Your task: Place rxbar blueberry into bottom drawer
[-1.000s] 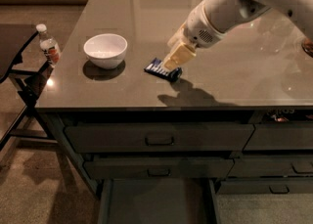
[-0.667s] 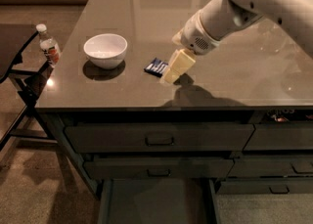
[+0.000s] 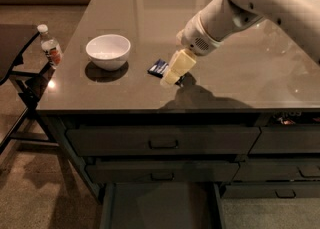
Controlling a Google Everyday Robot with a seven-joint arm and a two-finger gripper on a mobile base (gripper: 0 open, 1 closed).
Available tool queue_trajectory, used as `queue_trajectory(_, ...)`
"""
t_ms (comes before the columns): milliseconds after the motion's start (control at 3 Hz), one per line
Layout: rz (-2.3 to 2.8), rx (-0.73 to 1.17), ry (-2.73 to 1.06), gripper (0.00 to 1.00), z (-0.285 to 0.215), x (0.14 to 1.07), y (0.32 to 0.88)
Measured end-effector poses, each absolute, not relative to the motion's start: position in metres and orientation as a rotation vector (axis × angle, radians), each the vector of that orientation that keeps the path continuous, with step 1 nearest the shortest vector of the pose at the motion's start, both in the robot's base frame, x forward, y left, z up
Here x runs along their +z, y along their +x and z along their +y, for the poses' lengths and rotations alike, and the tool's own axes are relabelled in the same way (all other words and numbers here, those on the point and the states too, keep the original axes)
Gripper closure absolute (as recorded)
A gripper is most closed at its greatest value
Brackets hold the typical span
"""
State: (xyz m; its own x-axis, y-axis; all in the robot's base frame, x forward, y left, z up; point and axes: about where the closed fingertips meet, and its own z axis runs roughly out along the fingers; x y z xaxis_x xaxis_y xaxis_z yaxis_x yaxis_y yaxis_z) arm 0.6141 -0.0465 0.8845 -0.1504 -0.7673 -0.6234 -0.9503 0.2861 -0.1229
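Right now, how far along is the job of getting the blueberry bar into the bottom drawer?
Done: the bottom drawer stands pulled open, its tray bare. In hand: the pincer is open above the rxbar blueberry, which lies flat on the countertop right of the white bowl; a grip is not yet made. Left: lift the bar, carry it down over the front edge, set it in the drawer.

The rxbar blueberry point(image 3: 158, 67) lies right of the bowl point(image 3: 108, 51) on the counter point(image 3: 150, 18), gripper point(image 3: 170, 79) at its right (bottom drawer point(image 3: 160, 208) below).
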Motion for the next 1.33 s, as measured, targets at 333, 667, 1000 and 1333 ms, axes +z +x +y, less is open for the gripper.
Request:
queue_trajectory(333, 1.993, 0.428, -1.504, 0.00, -0.041, 0.880, 0.621)
queue_trajectory(667, 2.011, 0.447, -1.475, 0.00, -0.041, 0.876, 0.625)
queue_trajectory(1000, 2.031, 0.457, -1.446, 0.00, -0.043, 0.870, 0.626)
queue_trajectory(1333, 2.057, 0.468, -1.425, 0.00, -0.044, 0.859, 0.627)
